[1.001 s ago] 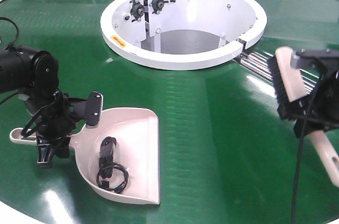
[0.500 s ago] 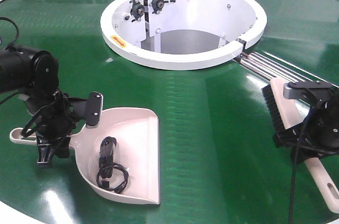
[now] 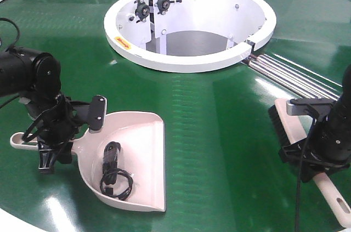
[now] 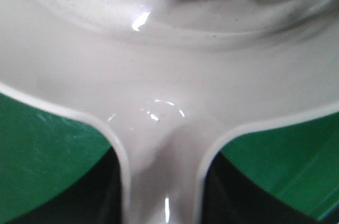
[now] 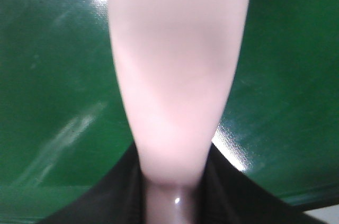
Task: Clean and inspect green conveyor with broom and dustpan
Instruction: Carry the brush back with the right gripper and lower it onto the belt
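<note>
Right gripper [image 3: 321, 155] grips broom [image 3: 288, 125] handle, bristles low over green conveyor [image 3: 219, 133]. Dustpan [image 3: 142, 150] well apart to its left, lip facing broom, left gripper [image 3: 53, 145] gripping handle.

You see the broom [image 5: 177, 75] filling the middle, its pale pink-beige handle broad at the top and narrowing to a slim neck below. There the right gripper [image 5: 172, 203] has its dark fingers [image 5: 114, 203] closed against it on both sides. The green conveyor [image 5: 53, 102] shines behind, streaked with glare.
</note>
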